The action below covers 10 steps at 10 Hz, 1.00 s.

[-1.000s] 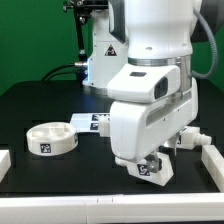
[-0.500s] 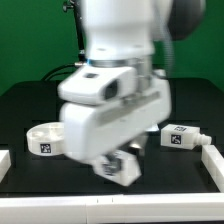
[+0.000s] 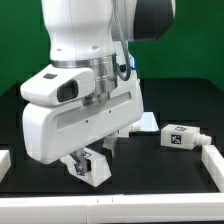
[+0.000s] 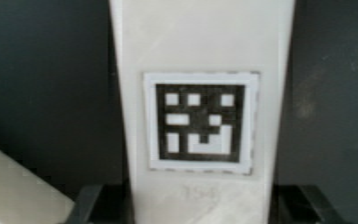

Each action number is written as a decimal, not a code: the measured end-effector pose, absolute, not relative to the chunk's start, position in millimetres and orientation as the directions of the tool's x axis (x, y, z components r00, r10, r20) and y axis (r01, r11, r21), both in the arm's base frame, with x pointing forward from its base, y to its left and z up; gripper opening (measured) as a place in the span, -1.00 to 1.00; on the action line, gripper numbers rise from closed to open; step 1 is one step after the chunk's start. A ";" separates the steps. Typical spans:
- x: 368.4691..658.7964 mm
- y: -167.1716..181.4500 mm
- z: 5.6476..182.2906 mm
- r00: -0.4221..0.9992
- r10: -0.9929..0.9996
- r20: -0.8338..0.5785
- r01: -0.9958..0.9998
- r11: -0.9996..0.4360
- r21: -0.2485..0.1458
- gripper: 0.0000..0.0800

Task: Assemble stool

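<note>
Low over black table (image 3: 185, 105), toward exterior view's left, we see gripper (image 3: 89, 161) pinched tight on white stool leg (image 3: 97, 174). Leg's long side runs straight out from fingers (image 4: 91, 205), tag (image 4: 202, 120) facing wrist camera.

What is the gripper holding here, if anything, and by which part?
The gripper holds a white stool leg, pinched across its sides near one end, its tag showing in the wrist view.

The leg (image 3: 93, 169) hangs between the fingers (image 4: 91, 203), low over the front of the worktop (image 3: 170, 178), towards the exterior view's left. A block (image 3: 177, 137) lies on the worktop further back towards the exterior view's right, well apart from the leg. A rail (image 3: 211, 160) runs just beside the block.
</note>
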<state>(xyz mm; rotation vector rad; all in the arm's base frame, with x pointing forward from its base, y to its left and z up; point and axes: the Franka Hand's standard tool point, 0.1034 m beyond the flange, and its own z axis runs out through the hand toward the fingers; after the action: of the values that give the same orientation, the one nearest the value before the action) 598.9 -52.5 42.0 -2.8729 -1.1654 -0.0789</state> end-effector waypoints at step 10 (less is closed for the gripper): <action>547.9 -99.4 25.7 0.846 0.516 0.133 0.520 -0.854 0.012 0.29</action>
<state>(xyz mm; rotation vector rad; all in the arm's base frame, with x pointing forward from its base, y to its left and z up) 547.9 -99.4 25.7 -2.9944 -0.8405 -0.2045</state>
